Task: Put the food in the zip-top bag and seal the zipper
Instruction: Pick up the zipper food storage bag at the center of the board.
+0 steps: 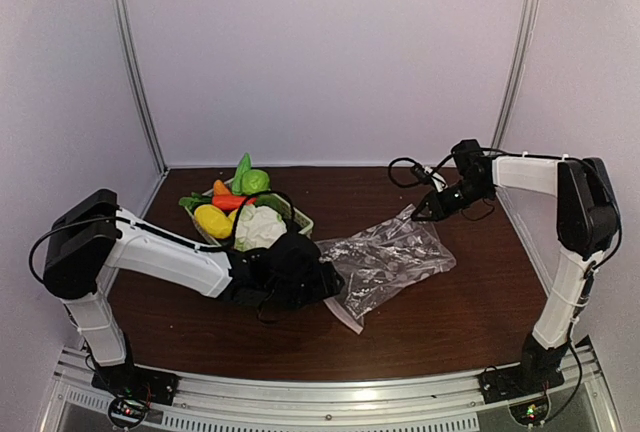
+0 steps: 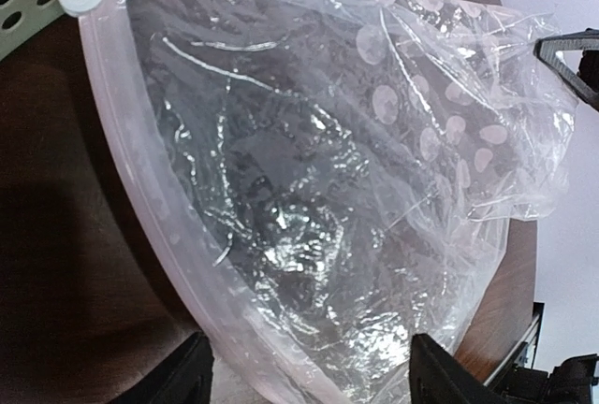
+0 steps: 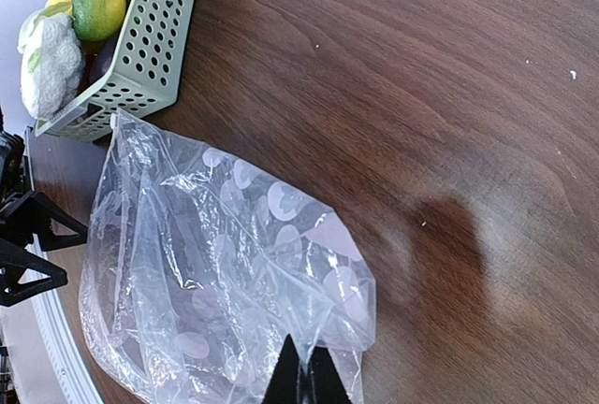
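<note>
Food first: the glossy plastic toy vegetables and fruits all sit in the pale green perforated basket at far left, none bagged yet. Our left gripper hangs spread wide over the thin pale pink zipper strip of the clear dotted zip-top bag, mid-table. On the right, our right gripper pinches its far corner tight. We'd grab just one lip and lift, so the mouth gapes.
</note>
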Controlling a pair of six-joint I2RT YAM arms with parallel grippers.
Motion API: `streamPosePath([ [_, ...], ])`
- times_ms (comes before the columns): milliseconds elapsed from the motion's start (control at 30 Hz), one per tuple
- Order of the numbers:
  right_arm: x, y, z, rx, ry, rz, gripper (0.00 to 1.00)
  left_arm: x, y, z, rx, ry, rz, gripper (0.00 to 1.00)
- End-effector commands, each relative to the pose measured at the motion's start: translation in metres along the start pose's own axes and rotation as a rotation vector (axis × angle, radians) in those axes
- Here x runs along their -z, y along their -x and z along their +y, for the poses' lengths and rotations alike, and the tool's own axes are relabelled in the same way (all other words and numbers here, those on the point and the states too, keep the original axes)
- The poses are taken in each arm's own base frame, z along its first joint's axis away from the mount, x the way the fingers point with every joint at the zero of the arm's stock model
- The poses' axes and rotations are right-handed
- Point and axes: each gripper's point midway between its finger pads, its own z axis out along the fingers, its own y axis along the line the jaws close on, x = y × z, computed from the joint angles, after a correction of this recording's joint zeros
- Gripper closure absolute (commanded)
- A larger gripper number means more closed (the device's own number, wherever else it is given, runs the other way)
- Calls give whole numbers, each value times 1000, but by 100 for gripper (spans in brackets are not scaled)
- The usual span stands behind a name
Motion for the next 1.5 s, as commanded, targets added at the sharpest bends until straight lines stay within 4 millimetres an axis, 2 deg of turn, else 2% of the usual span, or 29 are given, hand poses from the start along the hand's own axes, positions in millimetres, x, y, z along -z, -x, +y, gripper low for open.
streamPosePath([
  [0,-6,-3,-5,-22,15,-8,100,-2,1,6,57,28,-15,24],
  [67,-6,-3,-6,-27,17,-8,100,-7,1,-3,53,-11,-16,27],
  [133,-7,-4,-6,-31,17,-7,100,-12,0,-1,76,-4,-8,28],
  [233,-6,-3,-7,-33,15,-9,100,-15,1,-8,79,-54,-17,35],
  [533,-10,-5,-14,-49,15,-4,100,-16,9,-7,178,-144,-52,38],
  [600,-10,-5,-14,-51,17,-4,100,-17,10,-8,196,-156,-51,37],
  [733,-8,-2,-14,-50,18,-11,100,-19,9,-7,208,-142,-40,26],
  [867,-8,-3,-14,-55,22,-11,100,-20,8,-3,236,-149,-43,27],
  [1000,-8,-3,-15,-55,22,-13,99,-22,-5,22,359,-86,-4,27],
  [1133,-9,-6,-17,-61,22,-8,99,-18,-3,19,349,-106,-19,28],
  [1267,-11,-8,-18,-69,26,-5,99,-20,2,16,313,-88,-41,24],
  [1467,-11,-10,-18,-65,26,-2,98,-19,13,-1,269,-149,-78,43],
])
